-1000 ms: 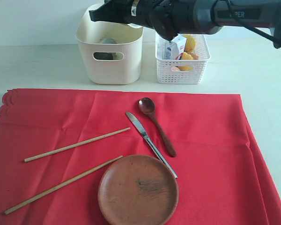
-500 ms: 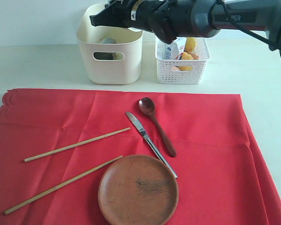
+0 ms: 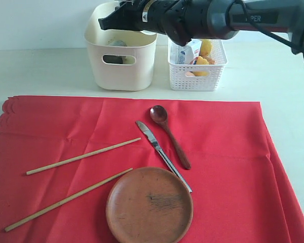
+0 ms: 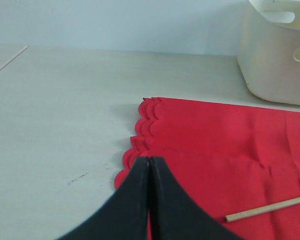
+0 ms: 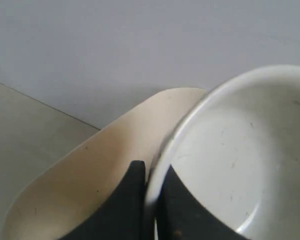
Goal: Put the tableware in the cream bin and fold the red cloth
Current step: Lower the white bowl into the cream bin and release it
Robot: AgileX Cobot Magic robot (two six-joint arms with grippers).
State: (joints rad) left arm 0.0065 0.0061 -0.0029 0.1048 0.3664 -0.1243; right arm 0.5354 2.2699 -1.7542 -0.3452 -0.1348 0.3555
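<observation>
My right gripper [image 5: 151, 172] is shut on the rim of the pale bowl [image 5: 240, 150], held over the cream bin [image 5: 90, 170]. In the exterior view that gripper [image 3: 109, 21] hangs at the top of the bin [image 3: 137, 71], with a steel cup [image 3: 116, 44] inside. The red cloth [image 3: 228, 147] lies flat and carries two chopsticks [image 3: 83, 156] [image 3: 68, 199], a brown plate [image 3: 149, 205], a knife [image 3: 162, 154] and a wooden spoon [image 3: 171, 135]. My left gripper [image 4: 149, 160] is shut and empty, above the cloth's scalloped edge [image 4: 140, 130].
A white lattice basket [image 3: 197, 76] with food items stands right of the bin. The right arm [image 3: 233, 17] spans the back of the table above the basket. Bare pale table [image 4: 65, 110] lies left of the cloth. One chopstick end [image 4: 267, 207] shows near the left gripper.
The right gripper with the bowl has dipped slightly at the bin's top, and the bin has shifted a little to the right. Everything on the cloth is unmoved.
</observation>
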